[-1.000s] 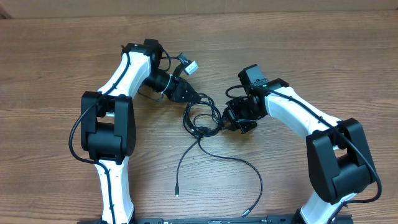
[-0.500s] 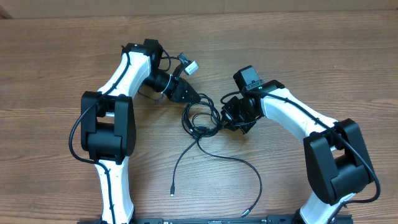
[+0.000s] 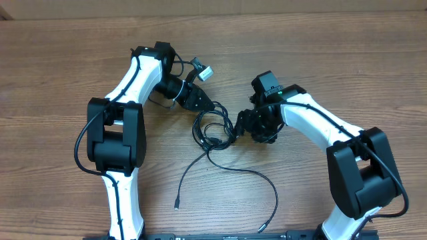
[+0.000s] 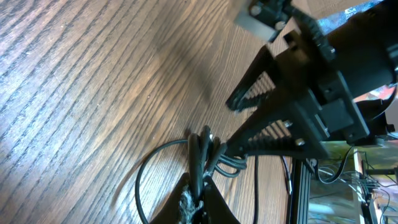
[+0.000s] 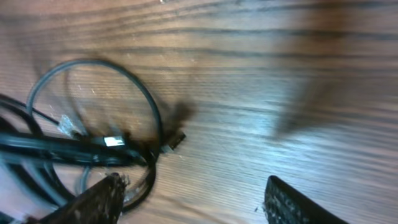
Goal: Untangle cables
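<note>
The cables (image 3: 212, 131) lie as a knot of thin black loops in the middle of the wooden table. Two loose strands run toward the front and end in small plugs (image 3: 177, 204) (image 3: 263, 229). My left gripper (image 3: 218, 109) is at the knot's upper left, shut on a cable strand (image 4: 199, 154) pinched between its fingertips (image 4: 214, 211). My right gripper (image 3: 239, 127) stands open just right of the knot. In the right wrist view its fingers (image 5: 99, 200) are wide apart with bare wood between them, and the loops (image 5: 93, 144) lie beside the left finger.
A small white-faced camera is mounted on the left gripper behind the knot. The black frame rail (image 3: 220, 236) runs along the table's front edge. The right gripper's open fingers (image 4: 261, 134) show close ahead in the left wrist view.
My right gripper has opened and let go of the cable. The knot has shifted slightly left, and the left strand's plug end has slid left. The left gripper stays shut.
</note>
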`<state>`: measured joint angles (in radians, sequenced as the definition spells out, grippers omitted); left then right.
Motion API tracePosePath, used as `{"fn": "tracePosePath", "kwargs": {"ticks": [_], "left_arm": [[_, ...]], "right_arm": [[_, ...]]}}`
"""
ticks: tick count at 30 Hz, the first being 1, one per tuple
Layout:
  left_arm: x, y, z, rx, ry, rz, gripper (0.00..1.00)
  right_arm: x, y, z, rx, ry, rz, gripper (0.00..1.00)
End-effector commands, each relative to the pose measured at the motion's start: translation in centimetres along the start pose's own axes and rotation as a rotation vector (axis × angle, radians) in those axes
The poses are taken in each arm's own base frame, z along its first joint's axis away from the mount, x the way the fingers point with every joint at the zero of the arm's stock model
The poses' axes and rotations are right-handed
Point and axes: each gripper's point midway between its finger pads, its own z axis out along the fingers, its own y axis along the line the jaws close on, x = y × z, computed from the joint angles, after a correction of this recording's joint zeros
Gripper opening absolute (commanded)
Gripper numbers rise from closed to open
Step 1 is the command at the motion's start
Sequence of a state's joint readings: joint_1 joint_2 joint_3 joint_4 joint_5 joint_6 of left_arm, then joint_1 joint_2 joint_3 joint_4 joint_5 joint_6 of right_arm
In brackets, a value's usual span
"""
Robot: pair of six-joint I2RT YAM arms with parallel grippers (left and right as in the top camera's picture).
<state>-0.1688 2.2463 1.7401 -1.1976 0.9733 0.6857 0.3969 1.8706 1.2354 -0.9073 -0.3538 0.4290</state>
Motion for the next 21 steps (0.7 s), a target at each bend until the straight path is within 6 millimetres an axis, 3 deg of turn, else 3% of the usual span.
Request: {"fn": "tracePosePath", "kwargs": {"ticks": [1,3,11,21], "left_arm": [[-0.5,0.2,0.1,0.005,-0.009,-0.004,0.05],[-0.5,0.2,0.1,0.004,-0.010,-0.002,0.05],[-0.8,2.3,0.0,-0.096,-0.003,-0.148,0.04],[-0.7,2.5,0.0,-0.107,0.001,-0.162,0.04]], "right_arm": [[-2.2,0.8,-3.7,0.021,-0.102,-0.166,0.71],[-2.0,1.3,-4.9,0.024,-0.109,-0.233,0.70],[-0.3,2.3,-4.1,0.043,-0.068,-0.380,0.69],[-1.6,2.4,-3.6,0.238,-0.182,-0.476,0.56]]}}
